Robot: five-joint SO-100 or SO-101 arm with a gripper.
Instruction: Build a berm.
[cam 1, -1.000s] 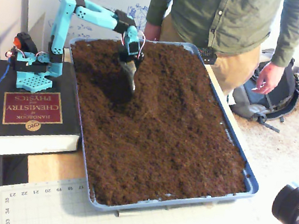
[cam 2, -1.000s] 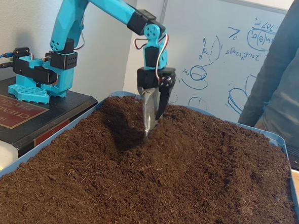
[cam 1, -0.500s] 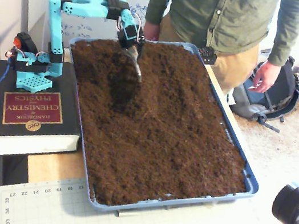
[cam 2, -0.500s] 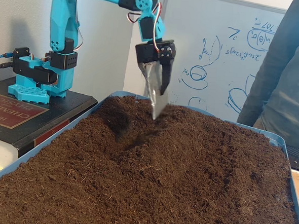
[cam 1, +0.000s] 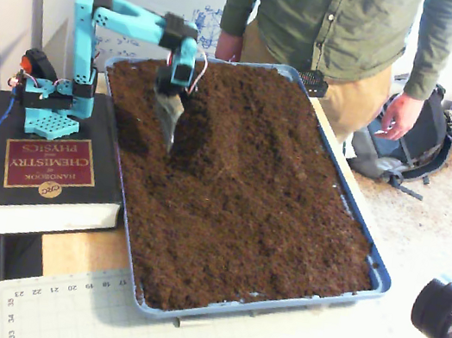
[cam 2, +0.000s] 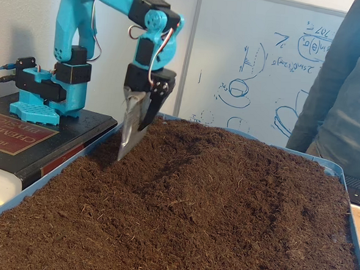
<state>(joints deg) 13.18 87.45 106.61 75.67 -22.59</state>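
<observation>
- Since half a second earlier, the gripper [cam 2: 125, 149] had swung from mid-tray toward the tray's [cam 1: 378, 277] left edge.
- Its fingers [cam 1: 170, 120] gripped a metal blade [cam 2: 130, 127].
- The berm [cam 2: 185, 149] lay just beside it.

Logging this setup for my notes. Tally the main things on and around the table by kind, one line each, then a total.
Robot arm with claw: 1
Blue tray of soil: 1
Raised soil ridge, the berm: 1
Chemistry handbook under the arm: 1
Cutting mat: 1
Person standing behind the tray: 1
Total: 6
</observation>
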